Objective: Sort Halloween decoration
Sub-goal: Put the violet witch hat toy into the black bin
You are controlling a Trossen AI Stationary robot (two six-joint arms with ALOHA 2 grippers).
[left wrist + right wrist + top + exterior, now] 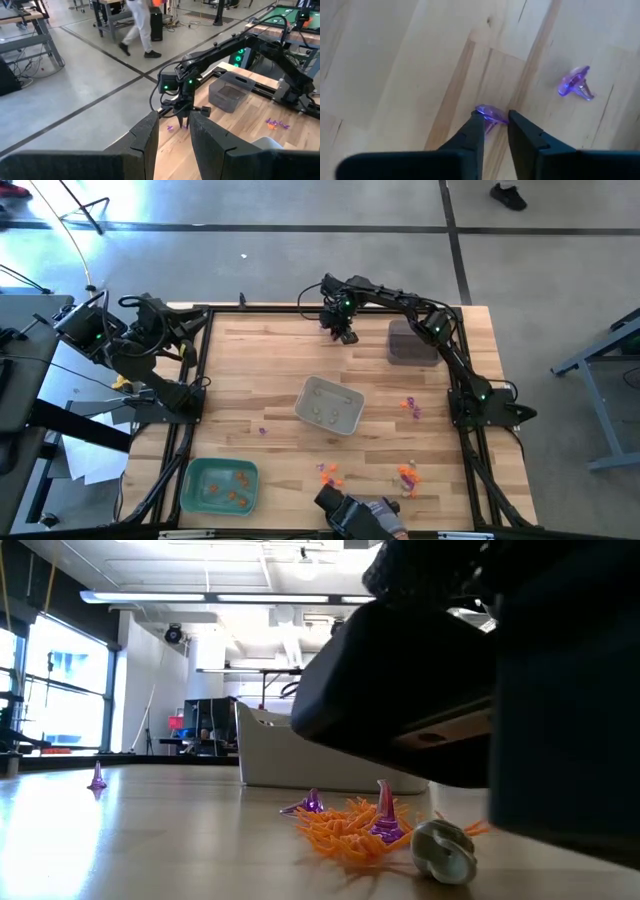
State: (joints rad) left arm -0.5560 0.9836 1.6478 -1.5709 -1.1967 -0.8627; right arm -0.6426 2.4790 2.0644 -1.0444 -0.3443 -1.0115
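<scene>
I have the right gripper (492,122) down at the far edge of the table, just left of the dark grey tray (412,343), with its fingers narrowed around a purple trinket (489,113). In the right wrist view the tips sit on either side of the piece and look to be touching it, so I judge this a pinch closing in, not yet a sure hold. A second purple trinket (574,84) lies just beside it on the bare wood.

I judge these pieces to be very light, hard, glossy plastic: stiff enough not to crush, but slick and apt to skate or flip out if squeezed off-centre. I would take the thin stem or the narrow waist under the flared cap, low against the table, and lift slowly.

The rest of the decoration is scattered: an orange spiky cluster (345,825) with purple cones near the front edge, more near the right side (410,407), and orange pieces already in the green tray (193,498).

The left gripper (172,125) waits off the table's left edge, its fingers parted on nothing.
</scene>
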